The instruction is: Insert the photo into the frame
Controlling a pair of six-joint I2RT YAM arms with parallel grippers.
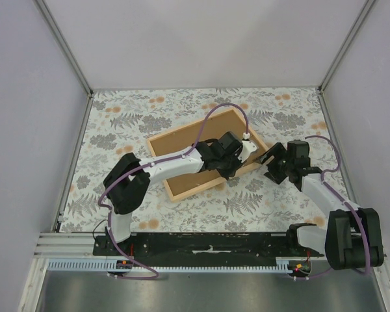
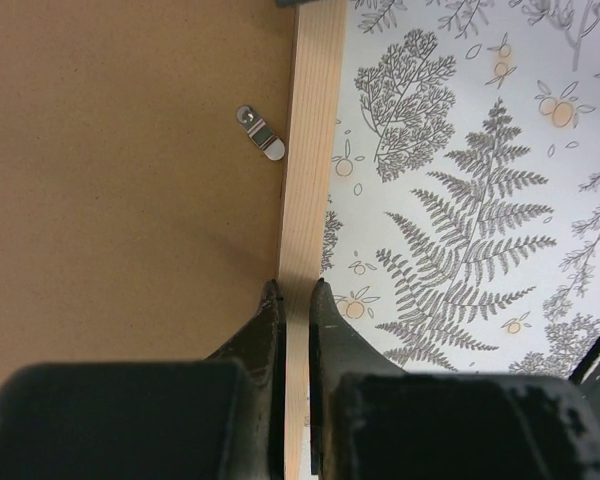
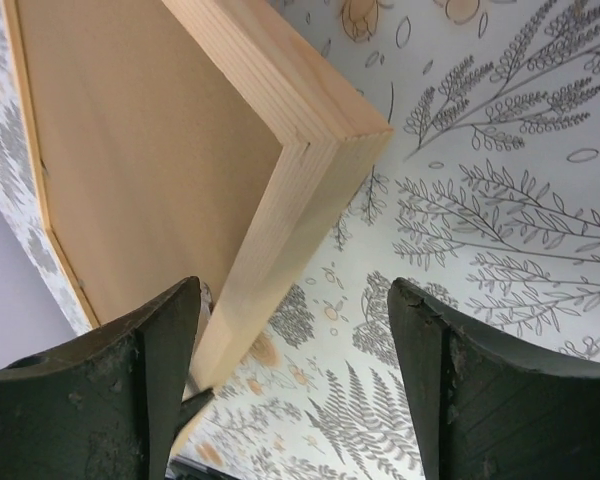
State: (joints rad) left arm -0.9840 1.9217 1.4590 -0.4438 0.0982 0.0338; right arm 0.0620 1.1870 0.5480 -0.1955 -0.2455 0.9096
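Note:
The frame (image 1: 192,123), of light wood, lies back up on the floral cloth with a brown backing board (image 1: 182,146) inside it. My left gripper (image 1: 232,173) is shut on the frame's near rail (image 2: 315,130), one finger on the board side and one on the cloth side. My right gripper (image 1: 271,162) is open at the frame's right corner (image 3: 320,140). The rail passes between its fingers (image 3: 165,340), close to the left one. The photo is not in view.
A small metal turn clip (image 2: 259,133) sits on the backing board (image 2: 120,200) beside the rail. The floral tablecloth (image 1: 292,117) runs to grey walls at the left, right and back. A black rail (image 1: 208,244) runs along the near edge.

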